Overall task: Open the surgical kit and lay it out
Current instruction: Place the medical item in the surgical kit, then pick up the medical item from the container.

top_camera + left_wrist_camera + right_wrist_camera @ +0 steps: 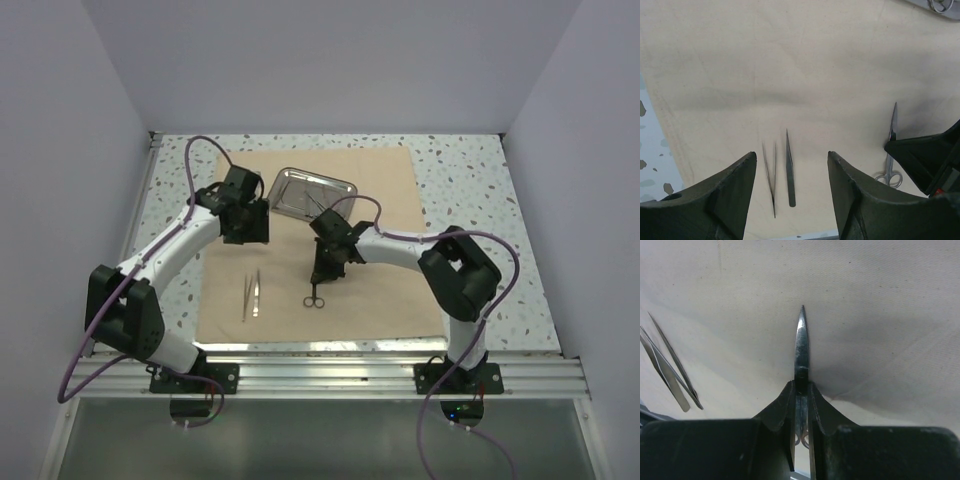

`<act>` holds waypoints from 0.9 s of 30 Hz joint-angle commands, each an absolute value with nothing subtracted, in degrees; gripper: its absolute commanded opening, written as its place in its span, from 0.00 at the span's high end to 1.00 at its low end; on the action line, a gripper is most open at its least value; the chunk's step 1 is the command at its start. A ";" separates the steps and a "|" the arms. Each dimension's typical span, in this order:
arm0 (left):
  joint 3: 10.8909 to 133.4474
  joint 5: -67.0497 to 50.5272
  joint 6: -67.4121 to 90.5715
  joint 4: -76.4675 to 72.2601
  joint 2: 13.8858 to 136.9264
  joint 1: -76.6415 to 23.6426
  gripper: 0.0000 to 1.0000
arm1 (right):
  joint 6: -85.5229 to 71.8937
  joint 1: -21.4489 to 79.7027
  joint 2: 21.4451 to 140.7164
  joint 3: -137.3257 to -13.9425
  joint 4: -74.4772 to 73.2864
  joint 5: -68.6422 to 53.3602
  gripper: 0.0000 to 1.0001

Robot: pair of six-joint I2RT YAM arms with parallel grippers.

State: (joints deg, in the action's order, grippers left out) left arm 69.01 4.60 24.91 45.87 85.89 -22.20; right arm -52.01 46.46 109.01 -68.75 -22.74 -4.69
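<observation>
**A:** Where are the scissors?

**B:** On the near side of the steel tray, blades pointing back toward it. The right end effector is clamped across them just ahead of the ring handles. Gripping there probably keeps the blades level for setting down. I can't tell whether they touch the cloth wrap yet.

**A:** And the rest of the kit?

**B:** The wrap lies spread flat on the table, so the opening part looks done. The tweezers lie near and left of the tray, parallel to the scissors and just apart from them. It reads as a deliberate row. A ring-handled instrument, likely the forceps, shows in the tray.

**A:** The left arm?

**B:** The left end effector hangs near-left of the tray, above the tweezers, with its fingers apart and nothing between them. My guess is it waits there clear of the right arm.
</observation>
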 commanded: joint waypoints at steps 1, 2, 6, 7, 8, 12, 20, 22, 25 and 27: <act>67.24 3.78 25.31 44.47 83.23 -21.80 0.38 | -48.18 47.37 113.02 -69.52 -28.91 -8.61 1.00; 66.89 3.87 25.57 44.39 82.88 -21.71 0.38 | -47.73 47.90 113.46 -69.70 -29.44 -9.14 1.00; 65.92 3.96 25.84 44.03 82.97 -21.45 0.38 | -44.92 49.66 114.70 -71.71 -33.04 -9.23 1.00; 65.92 3.96 25.93 44.03 83.14 -21.36 0.38 | -43.69 50.01 114.78 -72.41 -34.61 -8.79 0.91; 66.00 3.96 25.93 43.77 83.49 -21.27 0.38 | -43.25 50.36 114.52 -73.90 -35.41 -8.09 0.82; 68.37 4.04 25.93 43.94 85.25 -20.92 0.38 | -40.96 50.45 112.77 -78.91 -41.28 -4.67 0.34; 80.30 5.10 23.82 44.30 93.32 -20.83 0.30 | -37.80 50.19 109.60 -99.56 -53.95 4.20 0.30; 83.39 5.62 23.12 44.03 95.87 -20.83 0.28 | -37.01 49.92 108.64 -104.56 -56.94 5.70 0.30; 89.98 6.94 21.36 43.33 102.37 -20.83 0.30 | -36.30 49.66 106.45 -107.66 -60.11 8.69 0.30; 95.52 7.56 20.04 43.24 108.17 -20.83 0.32 | -36.12 49.57 104.86 -106.97 -61.86 10.27 0.30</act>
State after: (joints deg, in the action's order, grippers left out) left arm 89.19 5.76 23.24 45.25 102.50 -21.12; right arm -37.82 49.84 109.30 -105.60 -54.00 5.48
